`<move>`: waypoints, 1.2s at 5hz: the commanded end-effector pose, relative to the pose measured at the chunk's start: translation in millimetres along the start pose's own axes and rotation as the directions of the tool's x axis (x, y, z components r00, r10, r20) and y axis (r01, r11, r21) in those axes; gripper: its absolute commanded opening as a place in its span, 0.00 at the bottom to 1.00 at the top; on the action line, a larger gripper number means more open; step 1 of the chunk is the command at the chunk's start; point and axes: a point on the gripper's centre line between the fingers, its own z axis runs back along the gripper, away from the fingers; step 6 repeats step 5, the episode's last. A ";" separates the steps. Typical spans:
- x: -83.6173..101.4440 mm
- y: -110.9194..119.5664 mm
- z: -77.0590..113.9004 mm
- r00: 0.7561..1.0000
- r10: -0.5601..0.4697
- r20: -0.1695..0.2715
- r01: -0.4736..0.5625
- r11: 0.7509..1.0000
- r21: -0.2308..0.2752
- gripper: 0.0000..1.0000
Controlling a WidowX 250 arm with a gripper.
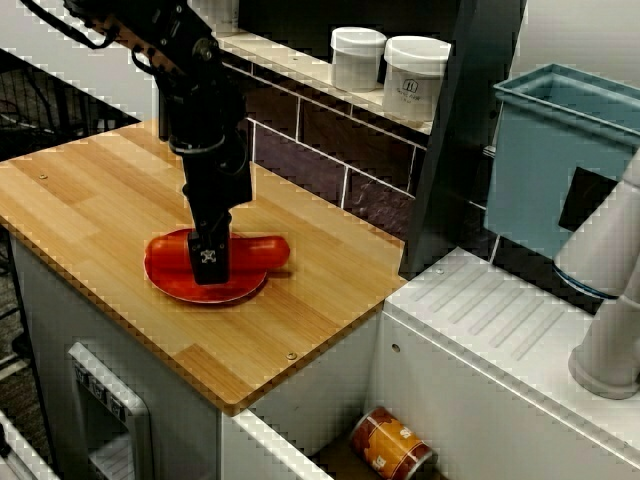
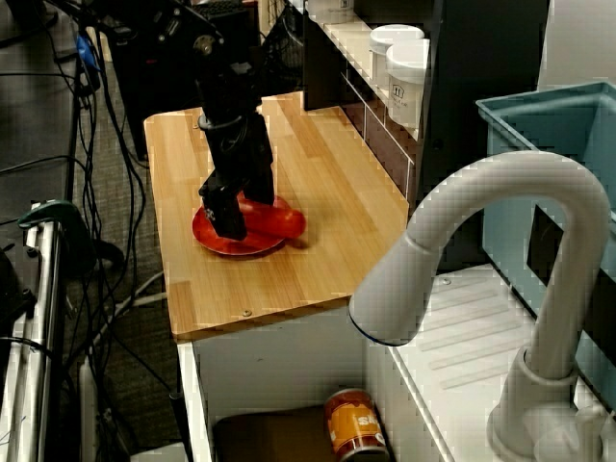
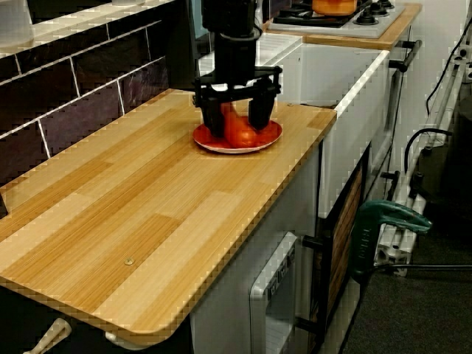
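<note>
Straddling a red pepper (image 1: 262,252) that lies on a red plate (image 1: 160,272), the tool (image 3: 236,127) is held upright on a black arm. Its fingers are spread wide, one on either side of the pepper; whether they touch it cannot be told. Plate and pepper are set near the middle of a pale wooden counter (image 1: 100,190).

The step in hand is judged to be the setting of a grasp. A square closing on the pepper's rounded sides would be called for, since the smooth skin could slip.

Further right, dark tiles (image 1: 320,150) are seen behind the counter, with two white lidded jars (image 1: 415,78) on a ledge. Beyond these are a ribbed white draining board (image 1: 500,320), a blue bin (image 1: 545,170) and a white tap (image 1: 610,300). An orange tin (image 1: 392,445) is seen lying in the basin below.
</note>
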 end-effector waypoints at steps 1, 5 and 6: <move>-23.2 -2.8 9.3 1.000 0.012 0.020 -0.011 1.000 -0.008 0.00; -95.1 72.0 67.2 0.980 0.184 0.076 -0.179 0.981 -0.072 0.00; -95.1 72.0 67.2 0.980 0.184 0.076 -0.179 0.981 -0.072 0.00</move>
